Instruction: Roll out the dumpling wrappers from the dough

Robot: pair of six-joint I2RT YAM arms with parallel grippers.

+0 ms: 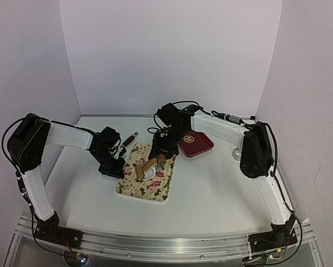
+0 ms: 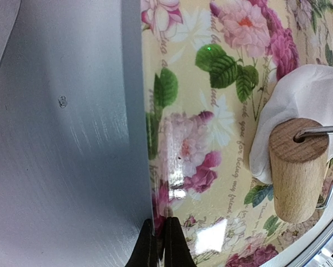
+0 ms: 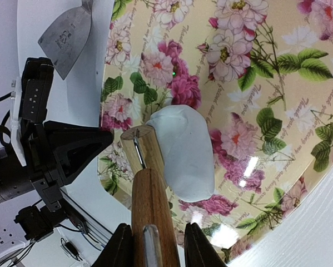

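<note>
White walls close in a white table (image 1: pixel 222 194), and on it, between the two arms, lies a flowered mat (image 1: pixel 155 190). On the mat, about at its middle, sits the dough (image 3: pixel 188 150): one smooth, matte white piece with no flour or marks showing on it. It is an uneven oval with soft rounded edges (more a thick pad than a thin disc), and it hides the roses under it.

A wooden roller (image 3: pixel 150 200) rests on the dough. Its short pale barrel covers the side of the piece nearer the left arm, and a wire yoke joins the barrel to a darker handle. The right gripper (image 3: pixel 155 236) is clamped on that handle, one finger on each side.

The left gripper (image 2: pixel 159 233) is down at the mat's left edge, its fingers (image 2: pixel 172 245) pressed together just where the print meets the bare table. Whether they pinch the mat's rim I cannot tell from so tight a view. It stands apart from the dough.

A scraper (image 1: pixel 129 139) with a reddish handle lies on the table beyond the mat's far left corner. A red tray (image 1: pixel 195 143) sits just beyond the far right corner, beside the right arm.
</note>
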